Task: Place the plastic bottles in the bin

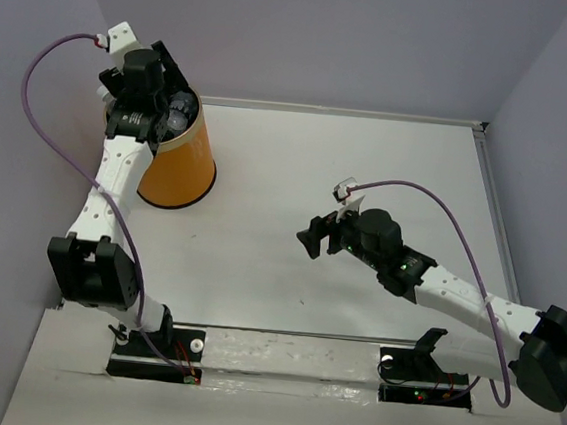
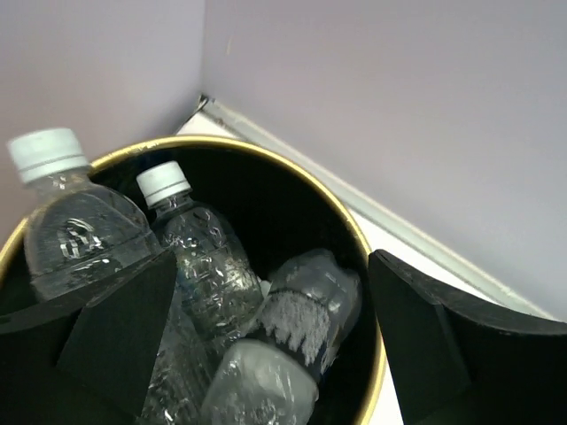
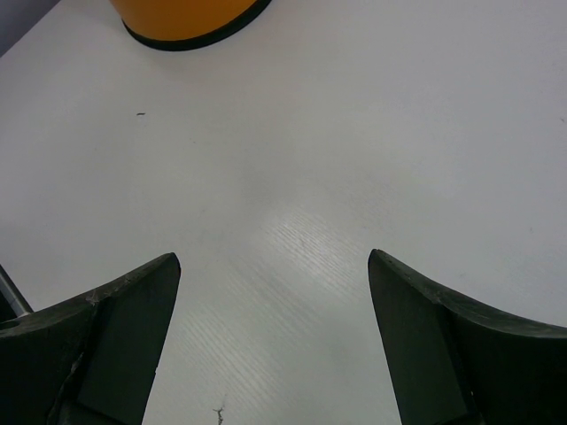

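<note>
The orange-yellow bin (image 1: 179, 165) stands at the far left of the table, its black inside and pale rim (image 2: 359, 237) showing in the left wrist view. Several clear plastic bottles lie inside it: two white-capped ones (image 2: 76, 228) (image 2: 199, 248) and one with a dark label (image 2: 306, 323). My left gripper (image 2: 270, 332) is open and empty, hovering over the bin's mouth (image 1: 178, 112). My right gripper (image 1: 311, 237) is open and empty above bare table (image 3: 292, 230) at mid-table. The bin's base (image 3: 190, 22) shows at the top of the right wrist view.
Grey walls enclose the table at the back and both sides, with the bin close to the back left corner (image 2: 204, 102). A raised edge strip (image 1: 490, 202) runs along the table's right side. Purple cables (image 1: 43, 99) loop off both arms.
</note>
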`<state>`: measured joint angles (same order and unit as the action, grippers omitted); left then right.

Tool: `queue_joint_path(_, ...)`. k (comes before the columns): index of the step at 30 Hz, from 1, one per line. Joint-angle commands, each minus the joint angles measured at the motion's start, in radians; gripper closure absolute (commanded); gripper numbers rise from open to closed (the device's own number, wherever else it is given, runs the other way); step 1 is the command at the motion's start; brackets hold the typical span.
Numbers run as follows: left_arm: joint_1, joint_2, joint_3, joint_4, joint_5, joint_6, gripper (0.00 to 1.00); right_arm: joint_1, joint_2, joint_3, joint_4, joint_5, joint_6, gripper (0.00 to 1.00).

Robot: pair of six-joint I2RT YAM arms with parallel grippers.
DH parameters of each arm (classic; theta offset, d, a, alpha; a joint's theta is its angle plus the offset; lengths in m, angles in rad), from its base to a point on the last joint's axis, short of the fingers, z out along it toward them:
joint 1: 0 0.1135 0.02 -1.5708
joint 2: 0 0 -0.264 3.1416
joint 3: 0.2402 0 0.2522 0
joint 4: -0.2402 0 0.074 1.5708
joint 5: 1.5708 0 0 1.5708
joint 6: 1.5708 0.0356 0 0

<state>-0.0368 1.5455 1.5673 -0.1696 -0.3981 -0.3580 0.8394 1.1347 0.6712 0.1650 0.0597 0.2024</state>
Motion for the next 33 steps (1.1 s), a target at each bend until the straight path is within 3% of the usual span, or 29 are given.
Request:
queue_joint_path(1,0.006,-0.212,-0.035,0.090,0.007,-0.038,0.01,0.004,0.011,0.008,0.048,-0.003,0.000,0.08)
queue_joint_path(6,0.006,-0.349,-0.130,0.123,0.010,-0.053,0.01,0.004,0.010,0.002,0.056,0.005,0.005,0.08)
queue_joint_path(11,-0.006,-0.530,-0.332,0.217,0.214,-0.075,0.01,0.004,-0.116,-0.082,0.178,0.070,0.008,0.09)
queue_joint_path(15,-0.063,-0.691,-0.507,0.287,0.350,-0.058,0.01,0.004,-0.280,-0.203,0.292,0.218,0.003,0.08)
queue_joint_path(18,-0.100,-0.780,-0.601,0.314,0.468,-0.023,0.01,0.004,-0.360,-0.249,0.344,0.302,0.023,0.00)
queue_joint_path(23,-0.117,-0.906,-0.786,0.346,0.713,0.021,0.01,0.004,-0.375,-0.102,0.037,0.457,0.078,0.00)
queue_joint_path(25,-0.117,-0.977,-0.840,0.363,0.734,0.011,0.01,0.004,-0.415,-0.049,-0.074,0.551,0.100,0.00)
queue_joint_path(31,-0.133,-1.084,-0.911,0.381,0.735,-0.006,0.01,0.004,-0.630,-0.068,-0.044,0.586,0.075,0.00)
queue_joint_path(33,-0.147,-1.079,-0.926,0.387,0.754,0.002,0.01,0.004,-0.619,-0.091,-0.012,0.608,0.054,0.00)
